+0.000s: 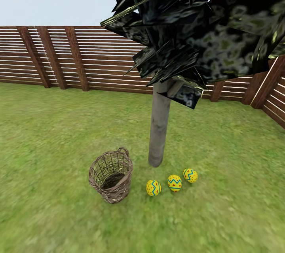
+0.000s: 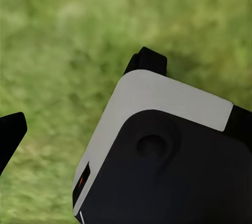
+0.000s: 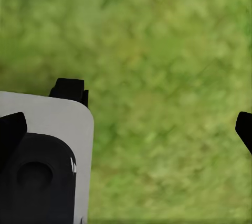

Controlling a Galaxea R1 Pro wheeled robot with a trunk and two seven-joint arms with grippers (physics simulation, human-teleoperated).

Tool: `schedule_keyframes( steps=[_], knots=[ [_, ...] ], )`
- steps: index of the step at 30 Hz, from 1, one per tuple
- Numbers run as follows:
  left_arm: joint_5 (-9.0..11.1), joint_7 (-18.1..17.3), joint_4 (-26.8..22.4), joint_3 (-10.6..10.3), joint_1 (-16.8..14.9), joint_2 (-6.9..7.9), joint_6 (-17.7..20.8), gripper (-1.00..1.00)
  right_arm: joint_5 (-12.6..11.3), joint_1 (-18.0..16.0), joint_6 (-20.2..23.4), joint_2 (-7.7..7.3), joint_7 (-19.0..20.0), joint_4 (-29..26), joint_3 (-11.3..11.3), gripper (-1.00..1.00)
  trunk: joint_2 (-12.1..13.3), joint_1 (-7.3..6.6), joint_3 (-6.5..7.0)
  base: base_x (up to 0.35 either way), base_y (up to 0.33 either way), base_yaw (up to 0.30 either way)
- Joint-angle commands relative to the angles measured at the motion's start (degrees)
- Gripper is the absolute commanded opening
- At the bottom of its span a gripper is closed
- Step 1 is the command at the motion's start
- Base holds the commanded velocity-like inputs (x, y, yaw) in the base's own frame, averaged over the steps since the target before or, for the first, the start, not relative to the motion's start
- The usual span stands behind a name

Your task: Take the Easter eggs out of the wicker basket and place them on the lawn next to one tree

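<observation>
— Starting at the right gripper [image 3: 128, 127]: the right wrist view has one black fingertip [image 3: 11, 129] at one edge and the other at the far edge, spread wide, blurred lawn [image 3: 168, 51] between them and nothing held. A white and black housing [image 3: 47, 150] of the robot sits beside the nearer tip.

— And the left gripper [image 2: 11, 132]?

— Its wrist view gives a single black fingertip at the frame's edge over grass; the second is out of frame, so I cannot tell whether it is apart or together. A white-edged black robot body [image 2: 168, 156] takes up much of the picture.

— Where are the task items?

— The head view supplies what the wrist views lack. The three Easter eggs [image 1: 174, 183] lie in a short row on the lawn [image 1: 47, 126], near the foot of the tree [image 1: 159, 126], slightly apart from one another. The wicker basket [image 1: 111, 176] stands just to the left of the leftmost egg, tilted, with no eggs visible through its open mouth. Dark foliage [image 1: 190, 19] spreads above the pale trunk; the slatted brown fence [image 1: 79, 59] closes off the garden behind.
</observation>
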Motion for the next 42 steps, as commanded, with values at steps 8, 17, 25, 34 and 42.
schedule_keyframes(
  steps=[8,17,25,34,42],
  knots=[
    [0.3,-0.1,-0.1,-0.3,0.0,0.03,0.2,1.0,0.3,-0.1,-0.3,-0.06,-0.1,0.2,-0.4,1.0,0.0,0.0,-0.05,0.0,0.0,0.0],
    [0.3,-0.1,-0.1,-0.3,0.0,0.03,0.2,1.0,0.3,-0.1,-0.3,-0.06,-0.1,0.2,-0.4,1.0,0.0,0.0,-0.05,0.0,0.0,0.0],
    [0.3,-0.1,-0.1,-0.3,0.0,0.03,0.2,1.0,0.3,-0.1,-0.3,-0.06,-0.1,0.2,-0.4,1.0,0.0,0.0,-0.05,0.0,0.0,0.0],
    [0.3,-0.1,-0.1,-0.3,0.0,0.03,0.2,1.0,0.3,-0.1,-0.3,-0.06,-0.1,0.2,-0.4,1.0,0.0,0.0,-0.05,0.0,0.0,0.0],
    [0.3,-0.1,-0.1,-0.3,0.0,0.03,0.2,1.0,0.3,-0.1,-0.3,-0.06,-0.1,0.2,-0.4,1.0,0.0,0.0,-0.05,0.0,0.0,0.0]
  ],
)
